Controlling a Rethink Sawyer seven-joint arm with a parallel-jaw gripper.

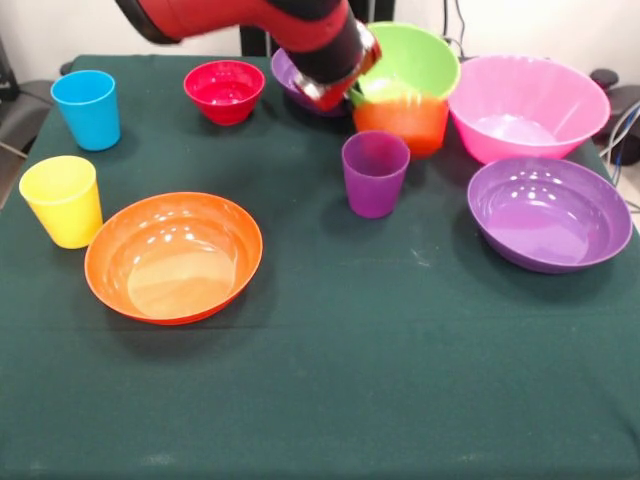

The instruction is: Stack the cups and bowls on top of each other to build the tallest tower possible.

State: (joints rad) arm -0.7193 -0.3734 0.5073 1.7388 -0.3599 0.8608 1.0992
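Observation:
The green bowl (415,58) sits tilted on the small orange bowl (402,122) at the back, forming a short tower. My gripper (350,90) is at the green bowl's left rim; the arm's wrist hides its grip. A purple bowl (285,72) lies partly hidden behind the arm. The purple cup (375,172) stands upright just in front of the small orange bowl. The red bowl (224,90), blue cup (87,108) and yellow cup (63,200) stand on the left. The wide orange bowl (173,256) is front left. The pink bowl (525,105) and second purple bowl (548,212) are on the right.
All pieces rest on a dark green tablecloth (330,390). Cables (620,130) hang past the table's right edge. The red and black arm (250,20) crosses the top of the picture from the left.

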